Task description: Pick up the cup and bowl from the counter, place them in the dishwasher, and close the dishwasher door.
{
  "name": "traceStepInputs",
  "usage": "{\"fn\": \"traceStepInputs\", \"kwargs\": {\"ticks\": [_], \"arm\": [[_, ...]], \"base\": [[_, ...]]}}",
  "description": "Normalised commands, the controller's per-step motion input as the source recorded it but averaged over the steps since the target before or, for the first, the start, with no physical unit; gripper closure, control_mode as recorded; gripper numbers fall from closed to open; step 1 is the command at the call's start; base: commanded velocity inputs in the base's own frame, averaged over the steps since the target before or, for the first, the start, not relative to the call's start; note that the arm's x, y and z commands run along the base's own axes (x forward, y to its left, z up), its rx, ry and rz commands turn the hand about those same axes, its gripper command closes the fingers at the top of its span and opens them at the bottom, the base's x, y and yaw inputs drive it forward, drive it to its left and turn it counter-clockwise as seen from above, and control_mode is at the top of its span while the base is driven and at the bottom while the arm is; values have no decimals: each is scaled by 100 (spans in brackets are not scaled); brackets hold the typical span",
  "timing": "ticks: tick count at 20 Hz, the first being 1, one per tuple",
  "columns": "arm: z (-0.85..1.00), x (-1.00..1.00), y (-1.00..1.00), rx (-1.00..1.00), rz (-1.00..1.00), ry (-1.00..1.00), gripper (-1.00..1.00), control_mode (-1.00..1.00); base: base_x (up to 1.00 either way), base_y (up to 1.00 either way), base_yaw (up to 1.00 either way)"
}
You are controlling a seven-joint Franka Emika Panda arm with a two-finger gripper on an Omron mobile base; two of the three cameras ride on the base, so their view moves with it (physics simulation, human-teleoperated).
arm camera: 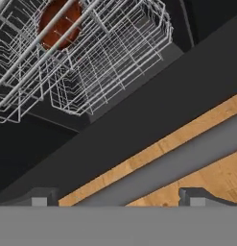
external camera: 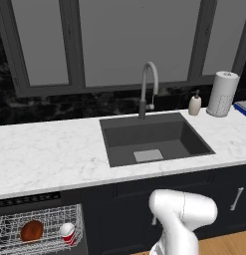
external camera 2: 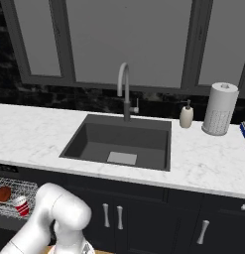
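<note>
Left base view: bowl and cup are sitting in the pulled-out dishwasher rack, gripper standing open and empty.

White marble table (external camera: 50, 149) is stretching across with the dark sink (external camera: 154, 139) cut into it, faucet (external camera: 147, 87), soap bottle (external camera: 194, 104) and paper towel roll (external camera: 222, 93) standing behind and to its right. Dishwasher (external camera: 30, 200) is showing under the table at lower left, its white wire rack (external camera: 42, 224) drawn out. Dishwasher door (arm camera: 153, 120) is lying open below the rack in the hand view, a dark slab running diagonally above the wood floor (arm camera: 206, 182). Bowl (external camera: 32, 230) is resting in the rack, cup (external camera: 68, 233) sitting just beside it, tilted. Gripper (arm camera: 118, 201) is hovering low beneath the rack, fingertips (arm camera: 196, 196) spread wide apart, holding nothing.
</note>
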Motion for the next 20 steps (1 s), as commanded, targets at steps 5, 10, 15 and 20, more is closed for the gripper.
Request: {"fn": "traceStepInputs", "kwargs": {"ticks": [5, 10, 15, 20], "arm": [[-97, 0, 75, -6, 0, -3, -100, -100], [-82, 0, 48, -5, 0, -10, -100, -100], [-59, -36, 14, 0, -2, -15, -100, -100], [-65, -100, -21, 0, -11, -23, -100, -100]], "base": [[0, 0, 0], [0, 0, 0], [0, 0, 0], [0, 0, 0]]}}
